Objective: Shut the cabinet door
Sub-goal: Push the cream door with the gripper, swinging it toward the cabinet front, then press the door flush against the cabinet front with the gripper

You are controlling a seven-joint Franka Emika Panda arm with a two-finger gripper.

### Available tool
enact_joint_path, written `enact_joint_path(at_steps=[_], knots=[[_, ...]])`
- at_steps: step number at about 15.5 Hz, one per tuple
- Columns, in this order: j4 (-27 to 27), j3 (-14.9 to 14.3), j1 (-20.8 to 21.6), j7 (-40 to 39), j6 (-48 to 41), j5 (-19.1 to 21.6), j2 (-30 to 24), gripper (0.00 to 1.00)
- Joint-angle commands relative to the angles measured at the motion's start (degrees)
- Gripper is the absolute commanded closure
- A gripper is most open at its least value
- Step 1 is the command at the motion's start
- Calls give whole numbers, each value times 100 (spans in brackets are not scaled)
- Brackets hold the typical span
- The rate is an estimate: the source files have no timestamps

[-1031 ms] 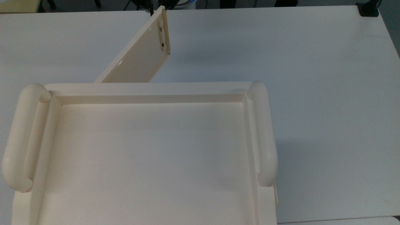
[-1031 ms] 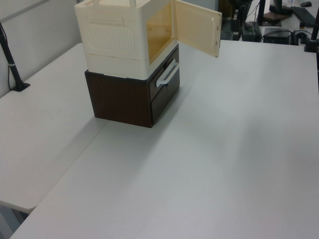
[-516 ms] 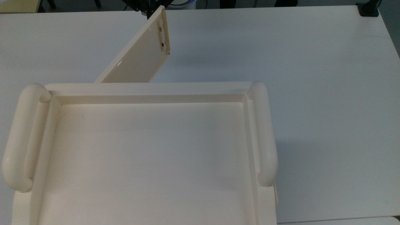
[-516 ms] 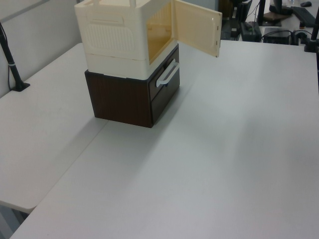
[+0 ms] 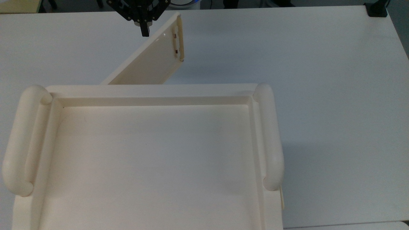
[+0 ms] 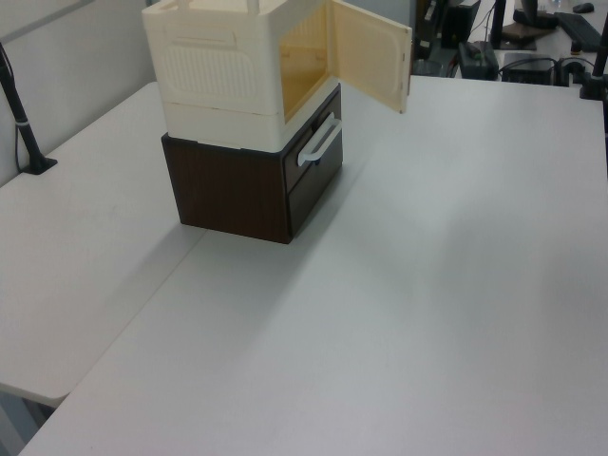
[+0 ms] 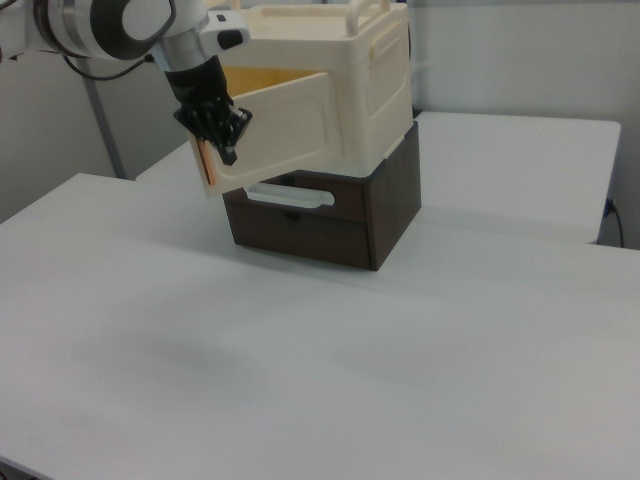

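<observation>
The cream cabinet [image 5: 153, 91] [image 6: 218, 76] [image 7: 390, 80] stands on a dark drawer unit. Its cabinet door [image 5: 150, 64] [image 6: 370, 57] [image 7: 285, 135] hangs partly open, hinged on the top view's left and angled out over the table. A slim bar handle [image 5: 181, 36] with two copper fasteners runs along the door's free edge. My black gripper [image 5: 144, 32] [image 7: 226, 150] is shut, with nothing in it. Its tip rests against the door's outer face near the free edge, on the top view's left of the panel.
A dark brown drawer unit [image 6: 237, 190] [image 7: 330, 230] with a white pull [image 7: 290, 197] carries the cabinet. The white table [image 5: 303, 64] stretches wide to the top view's right. A black clamp [image 5: 377, 9] sits at its far corner, and a black pole [image 6: 24, 123] at the left view's left.
The gripper has come down into the top view and the door's free edge has swung toward the top view's right, narrowing the opening.
</observation>
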Motion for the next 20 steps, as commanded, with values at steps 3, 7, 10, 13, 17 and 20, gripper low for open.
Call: enact_joint_path(at_steps=[3, 7, 10, 13, 17, 20], knots=[[73, -19, 79, -112, 980, 231, 213, 100], [81, 42, 175, -77, 2007, 231, 503, 100], [73, 42, 289, 89, 3377, 240, 793, 100], [64, 42, 298, 214, 3706, 205, 847, 100], [55, 42, 298, 222, 3706, 205, 855, 100], [81, 42, 298, 222, 3759, 170, 1013, 100]])
